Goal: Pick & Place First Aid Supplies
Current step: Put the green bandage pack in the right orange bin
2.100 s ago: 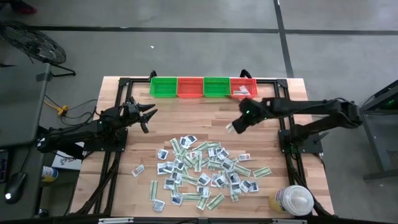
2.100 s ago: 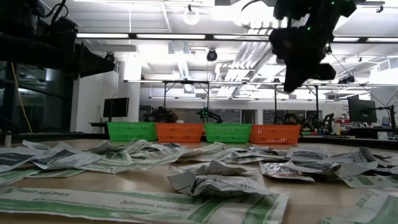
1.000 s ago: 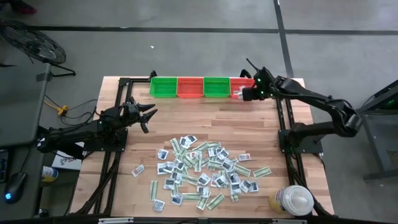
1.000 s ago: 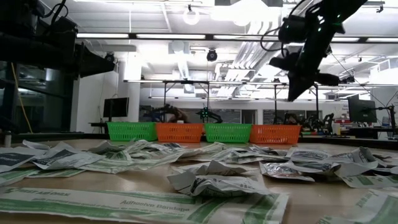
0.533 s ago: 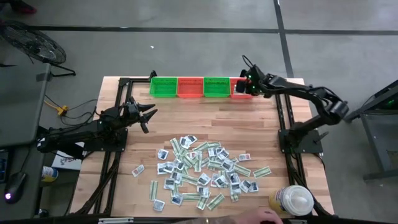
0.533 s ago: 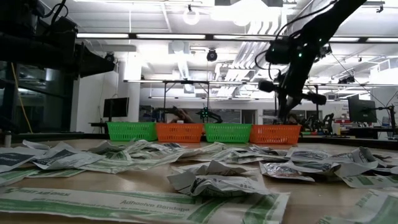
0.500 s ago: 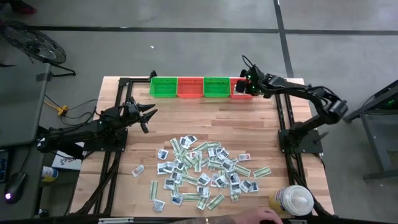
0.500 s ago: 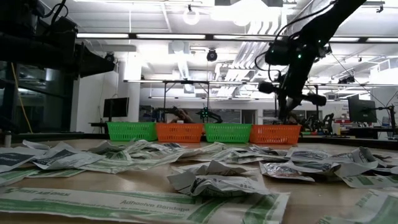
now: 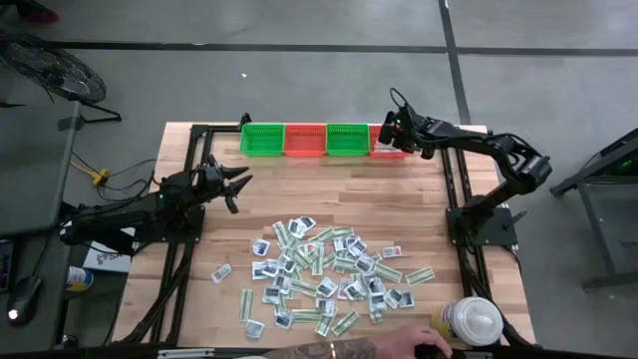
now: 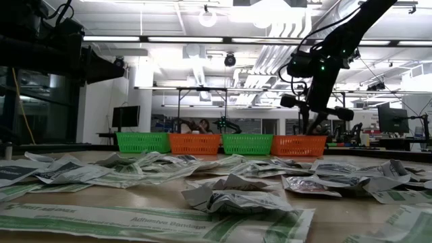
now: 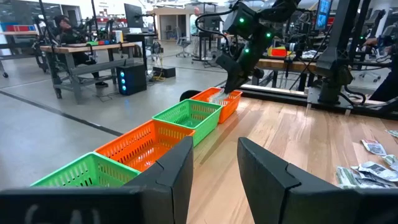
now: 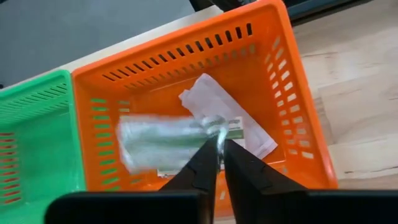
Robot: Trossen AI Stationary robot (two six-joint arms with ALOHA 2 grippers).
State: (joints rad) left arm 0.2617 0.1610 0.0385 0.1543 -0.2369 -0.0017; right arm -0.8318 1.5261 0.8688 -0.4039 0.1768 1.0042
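The first aid supplies (image 9: 329,274) lie in a loose pile of small flat packets on the near half of the table. My right gripper (image 12: 219,151) hangs slanting down over the orange basket (image 12: 298,124) at the right end of the far row, its fingers a narrow slit apart. A blurred pale-green packet (image 12: 161,143) stretches from its fingertips over the basket's floor. A white packet (image 12: 249,134) lies flat in the basket. My left gripper (image 9: 239,184) waits open and level at the table's left. My right gripper comes from above, slanting down into the orange basket. One end of the pale-green packet (image 12: 211,127) sits right at its fingertips. The packet is blurred, and I cannot tell whether the fingers still touch it.
Four baskets stand in a row on the far edge: green (image 9: 261,140), orange (image 9: 304,140), green (image 9: 346,140) and the orange one under my right gripper. A white lidded container (image 9: 477,321) stands at the near right corner, with a person's hand (image 9: 379,349) beside it.
My right gripper has gone toward the far edge and down over the right-hand orange basket, rolling its wrist as it sank. A person's hand has come in along the near edge next to the white container.
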